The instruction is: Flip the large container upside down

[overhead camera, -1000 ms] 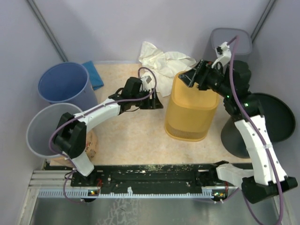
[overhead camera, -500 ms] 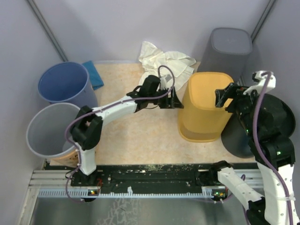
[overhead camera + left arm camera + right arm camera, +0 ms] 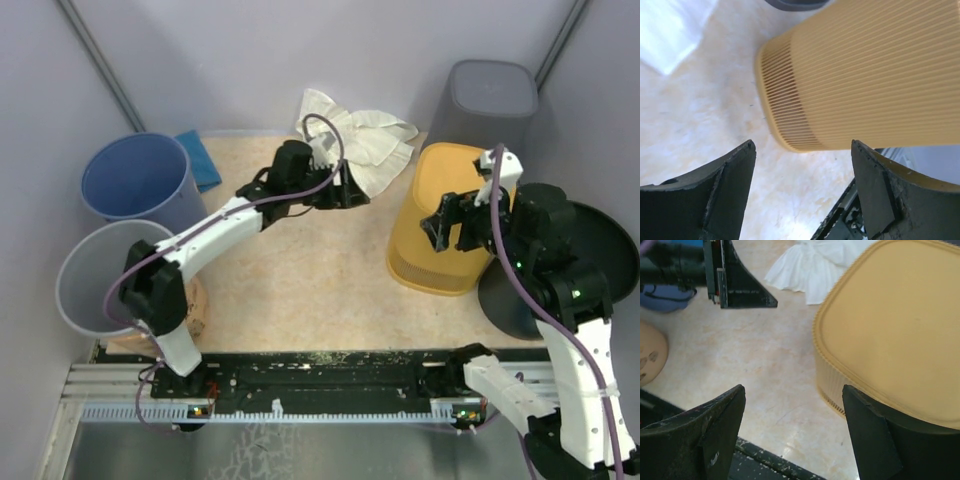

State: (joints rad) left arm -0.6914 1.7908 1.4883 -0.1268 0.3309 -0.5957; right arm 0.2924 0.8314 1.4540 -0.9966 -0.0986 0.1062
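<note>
A robotics lab test cell: plain grey partition walls box in a speckled beige desk. An aluminium mounting rail runs at 6 o'clock, with a blue bin at 10 and a grey bin at 1.

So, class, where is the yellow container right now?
In the top view the yellow container stands base-up on the right side of the table, in front of the grey bin, right of the white cloth.

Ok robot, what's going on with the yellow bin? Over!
Left fingers open, empty. Right fingers open, empty, over the yellow bin. Bin stands bottom-up on the table. White cloth and grey bin nearby, not blocking.
</note>
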